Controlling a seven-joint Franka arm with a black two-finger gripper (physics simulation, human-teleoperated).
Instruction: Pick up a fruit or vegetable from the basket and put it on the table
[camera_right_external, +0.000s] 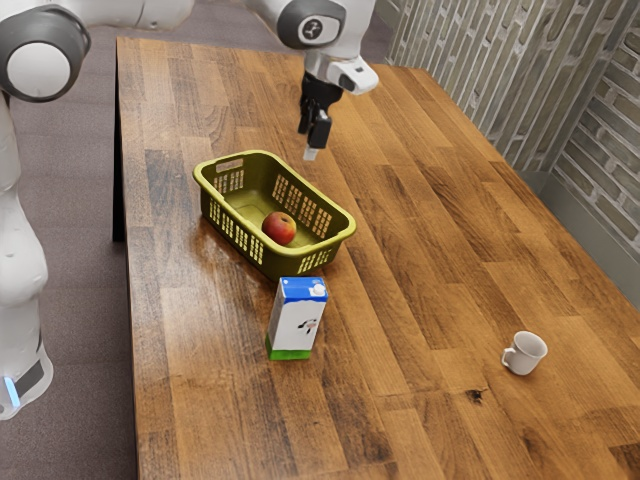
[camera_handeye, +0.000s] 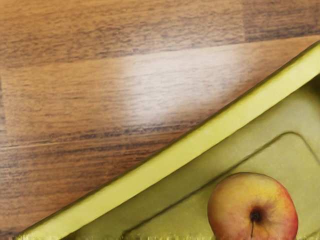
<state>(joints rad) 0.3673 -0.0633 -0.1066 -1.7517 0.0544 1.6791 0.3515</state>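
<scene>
Apple (camera_handeye: 253, 207), round, smooth, in latticed basket (camera_right_external: 345, 228)

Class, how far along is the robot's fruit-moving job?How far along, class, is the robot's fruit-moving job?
Nothing looks done: the apple lies in the basket. In hand: seemingly nothing; the hand is raised, apart from the apple. Left: grasp the apple, lift it out, set it on the table.

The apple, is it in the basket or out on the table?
In: the apple rests on the floor of the basket, and the wrist view shows it inside the rim too.
</scene>
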